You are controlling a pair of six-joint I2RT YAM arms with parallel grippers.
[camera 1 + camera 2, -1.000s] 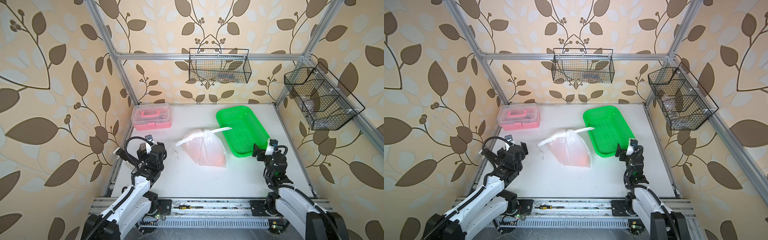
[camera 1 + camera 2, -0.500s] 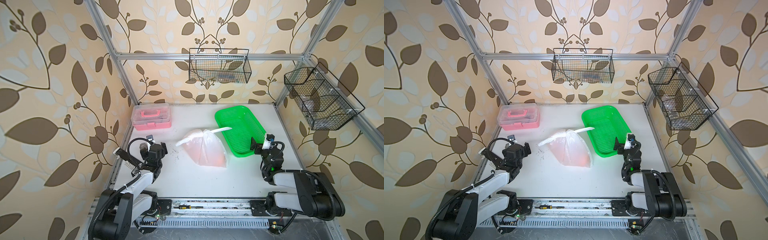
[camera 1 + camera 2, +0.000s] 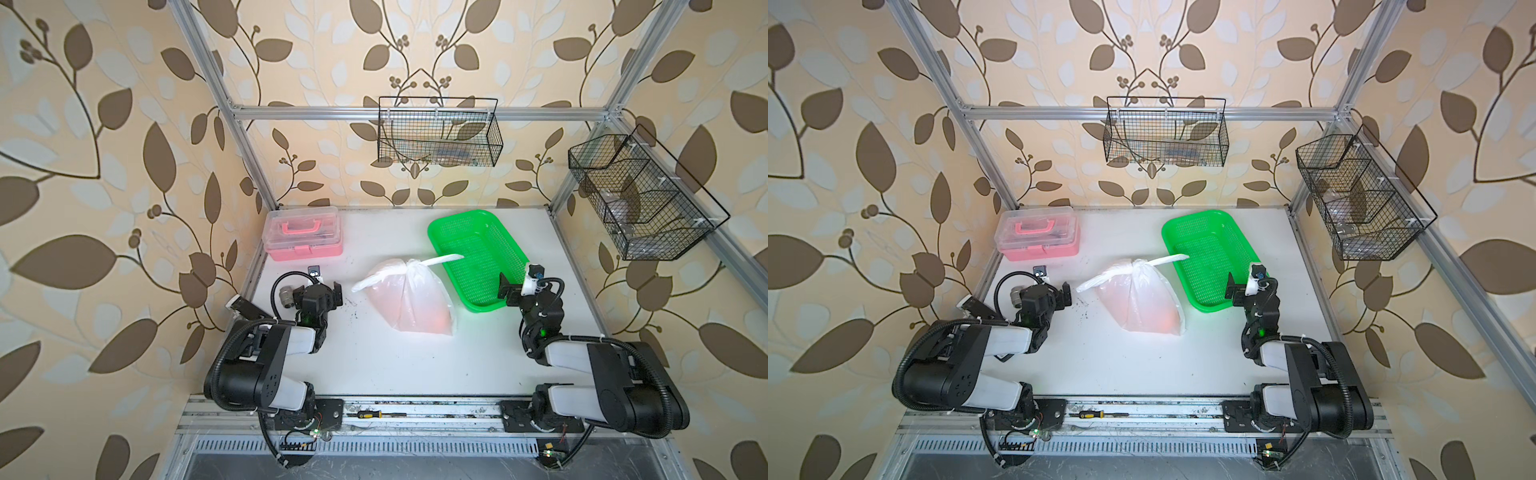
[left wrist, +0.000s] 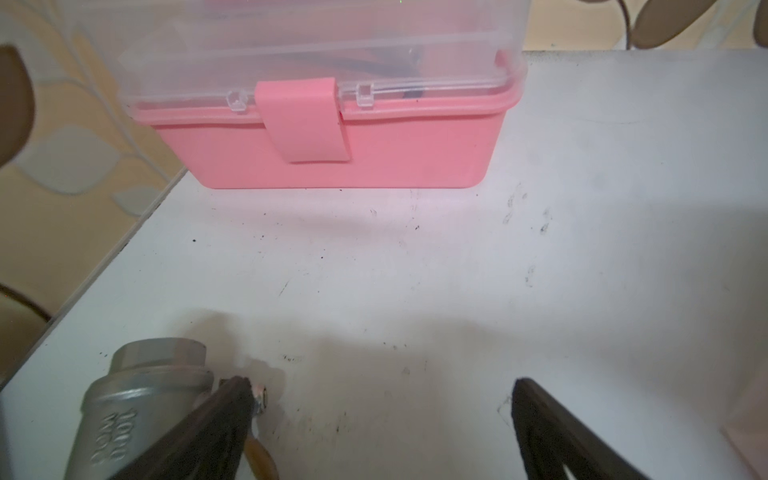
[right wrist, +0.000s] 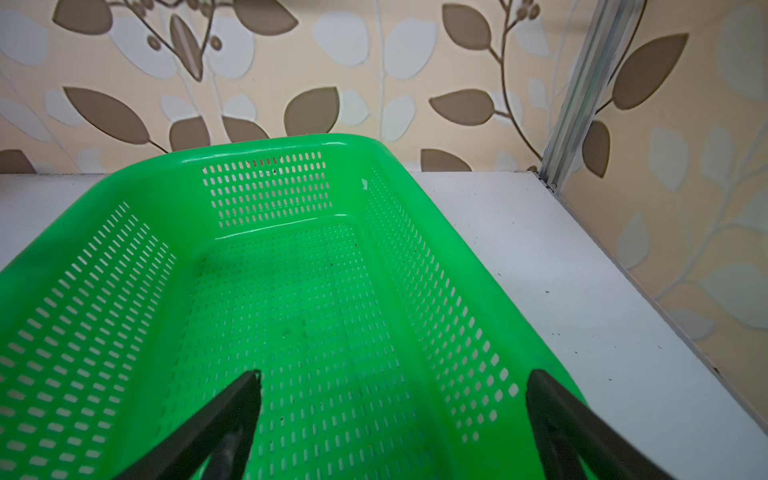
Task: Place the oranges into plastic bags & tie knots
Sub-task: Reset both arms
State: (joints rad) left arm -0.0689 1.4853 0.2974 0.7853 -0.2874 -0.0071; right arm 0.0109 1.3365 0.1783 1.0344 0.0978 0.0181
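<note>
arms (image 3: pixel 257 357) folded back; bag (image 3: pixel 409 297) seemingly untouched between left claw (image 4: pixel 380 386) and right claw (image 5: pixel 392 380)

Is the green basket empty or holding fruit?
Empty: the green basket shows only bare mesh floor in the right wrist view and both top views.

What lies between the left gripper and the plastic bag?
Only bare table, lightly specked, separates left gripper from plastic bag; both top views show it.
</note>
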